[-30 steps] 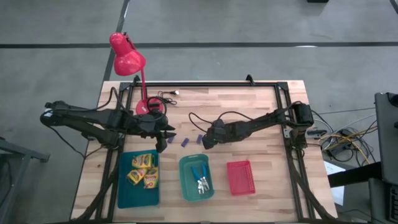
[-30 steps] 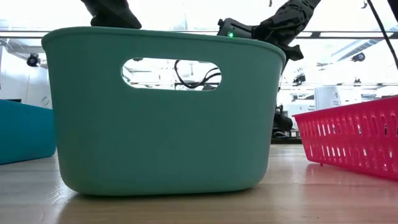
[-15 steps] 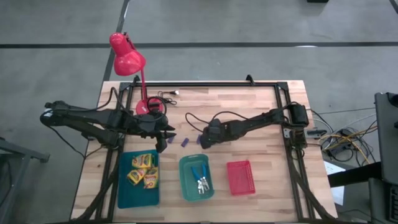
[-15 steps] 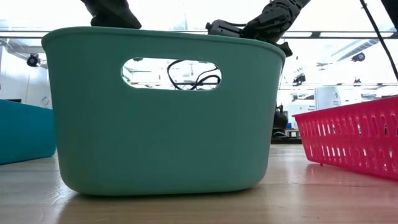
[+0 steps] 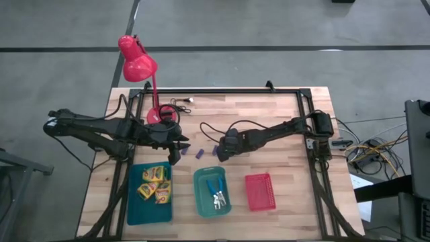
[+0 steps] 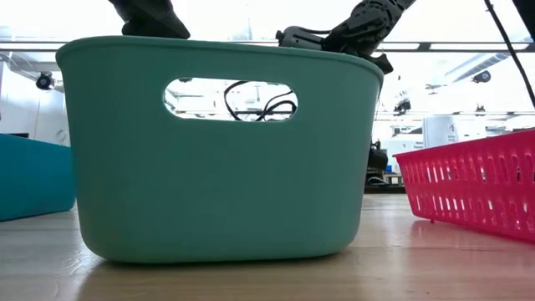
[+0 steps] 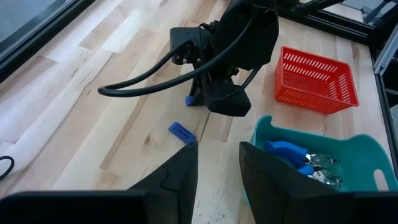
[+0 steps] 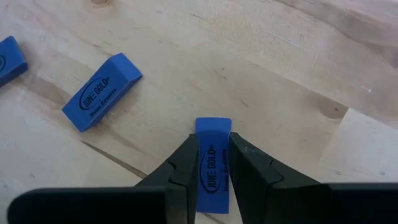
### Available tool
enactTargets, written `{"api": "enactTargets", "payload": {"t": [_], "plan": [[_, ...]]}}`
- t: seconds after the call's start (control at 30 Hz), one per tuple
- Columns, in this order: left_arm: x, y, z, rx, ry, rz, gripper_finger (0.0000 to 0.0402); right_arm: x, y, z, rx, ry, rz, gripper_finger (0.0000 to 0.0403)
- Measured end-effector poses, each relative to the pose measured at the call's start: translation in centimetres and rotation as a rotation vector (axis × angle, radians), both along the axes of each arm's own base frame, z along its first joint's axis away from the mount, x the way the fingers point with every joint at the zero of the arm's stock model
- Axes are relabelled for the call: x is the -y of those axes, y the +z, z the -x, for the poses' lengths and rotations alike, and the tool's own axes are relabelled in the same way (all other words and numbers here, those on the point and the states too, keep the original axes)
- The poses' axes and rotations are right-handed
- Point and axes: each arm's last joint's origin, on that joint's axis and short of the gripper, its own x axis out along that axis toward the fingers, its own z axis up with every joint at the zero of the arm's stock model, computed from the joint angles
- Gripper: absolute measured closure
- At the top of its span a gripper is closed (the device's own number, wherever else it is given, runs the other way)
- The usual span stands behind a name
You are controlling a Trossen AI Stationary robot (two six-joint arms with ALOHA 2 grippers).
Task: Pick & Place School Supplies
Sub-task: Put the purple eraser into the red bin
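Erasers lie on our pale wood bench; our right gripper clamps one eraser, left gripper parted, grey floor around.

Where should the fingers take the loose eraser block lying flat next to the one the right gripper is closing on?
Across its two long sides, coming straight down: the loose block lies flat, label up, with bare wood all round, clear of the right gripper.
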Motion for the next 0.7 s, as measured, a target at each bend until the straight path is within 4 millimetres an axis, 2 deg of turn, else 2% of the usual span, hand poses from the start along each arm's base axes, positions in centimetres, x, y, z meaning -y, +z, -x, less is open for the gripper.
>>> {"api": "enactTargets", "payload": {"t": [0.33, 0.7], "plan": [[0.0, 0.0, 0.0, 0.0, 0.0, 0.0, 0.028, 0.0, 1.4, -0.4, -0.038, 0.028, 0.041, 0.0335], [0.0, 0.0, 0.0, 0.0, 0.0, 0.0, 0.028, 0.1, 5.1, -1.4, -0.02, 0.037, 0.059, 0.0335]]}}
